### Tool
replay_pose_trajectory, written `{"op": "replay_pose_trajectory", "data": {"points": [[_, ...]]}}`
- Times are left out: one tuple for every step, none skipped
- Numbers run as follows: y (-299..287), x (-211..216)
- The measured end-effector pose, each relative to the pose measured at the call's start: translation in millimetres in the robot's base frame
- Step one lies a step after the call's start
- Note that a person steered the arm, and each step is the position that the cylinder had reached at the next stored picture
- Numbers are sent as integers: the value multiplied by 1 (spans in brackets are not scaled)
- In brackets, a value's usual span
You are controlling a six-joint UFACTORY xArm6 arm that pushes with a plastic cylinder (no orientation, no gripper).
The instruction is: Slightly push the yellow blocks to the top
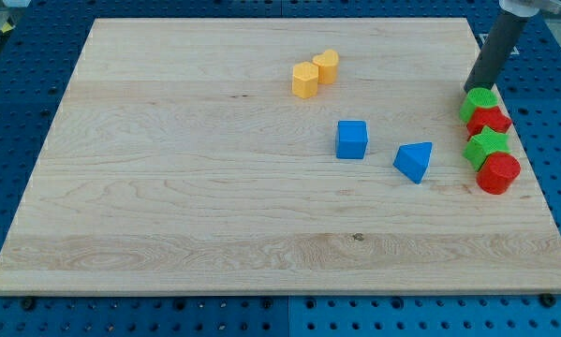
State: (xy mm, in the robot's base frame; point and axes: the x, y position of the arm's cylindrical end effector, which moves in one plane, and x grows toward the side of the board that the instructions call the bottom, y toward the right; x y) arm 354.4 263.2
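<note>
Your arm's straight dark rod at the table's right edge

It slants in from the top right corner; my tip (469, 90) sits low, just inside that edge.

Two yellow blocks (315, 74), two blue (352, 139), two green (479, 101), two red (497, 173).

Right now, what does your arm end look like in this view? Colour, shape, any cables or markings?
Only the lower part shows: a straight, smooth dark grey rod, round in section, coming down from a paler grey fitting at the view's top right. My tip is its plain blunt end. No cables, labels or markings visible.
</note>
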Motion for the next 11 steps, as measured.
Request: {"op": "replay_pose_trajectory", "data": {"points": [[0, -3], [-9, -3], [-81, 17], [-151, 49], [-215, 67], [-245, 26], [-246, -17], [-252, -25], [-261, 1], [-241, 6], [-196, 20]]}}
